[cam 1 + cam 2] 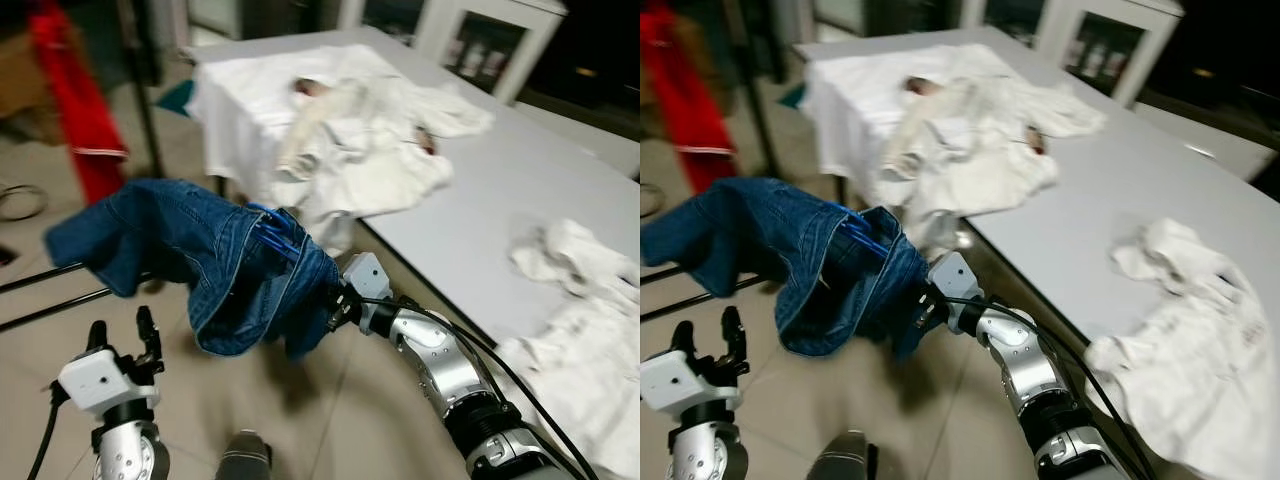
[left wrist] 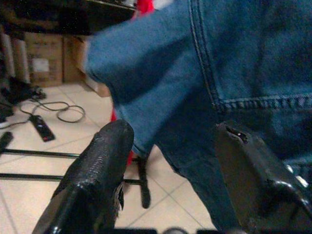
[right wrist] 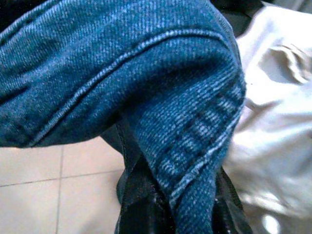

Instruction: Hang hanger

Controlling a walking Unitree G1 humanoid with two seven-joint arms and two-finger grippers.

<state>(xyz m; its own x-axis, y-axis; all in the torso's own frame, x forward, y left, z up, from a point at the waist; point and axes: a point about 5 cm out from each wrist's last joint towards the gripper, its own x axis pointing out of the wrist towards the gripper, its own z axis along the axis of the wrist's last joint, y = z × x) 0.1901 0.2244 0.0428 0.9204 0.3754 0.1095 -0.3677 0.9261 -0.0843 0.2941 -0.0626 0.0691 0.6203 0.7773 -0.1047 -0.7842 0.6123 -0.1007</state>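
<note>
Gripping a blue denim garment by a fold of its cloth, the robot's right gripper [image 1: 335, 305] carries the denim out to its own left, above the tiled floor [image 1: 330, 420] beside a grey table [image 1: 520, 200]. A blue hanger [image 1: 278, 238] peeks from the folds, just above and beyond those jaws; in the right wrist view the two black fingers [image 3: 141, 209] are pinched on a thick seam of the fabric, so the garment hangs from the jaws and runs away from them lengthwise toward the black rails [image 1: 50, 290] low at the far left. The hanger's hook cannot be made out among the cloth. The left gripper [image 1: 122, 345] waits below the free end of the garment, jaws spread with nothing between them; the left wrist view shows denim hanging just past its fingertips [image 2: 109, 141], close but not touching. Of the two, the right arm already has the load and the left is nearer the rails. By my reading, the move ahead turns on getting the end where the hanger sits, across to a rail, with the whole length of denim lying between jaws and rack. White laundry [image 1: 350, 140] lies heaped on the table, behind the right arm.
</note>
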